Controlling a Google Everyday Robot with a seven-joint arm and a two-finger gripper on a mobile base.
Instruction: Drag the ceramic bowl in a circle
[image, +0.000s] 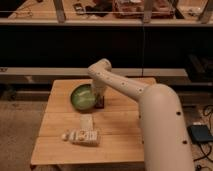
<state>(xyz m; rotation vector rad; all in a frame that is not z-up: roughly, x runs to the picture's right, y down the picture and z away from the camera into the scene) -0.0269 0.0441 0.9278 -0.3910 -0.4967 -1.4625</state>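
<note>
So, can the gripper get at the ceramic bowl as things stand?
Likely yes: the gripper sits at the rim of the ceramic bowl, with nothing between them. It grips the rim.
</note>
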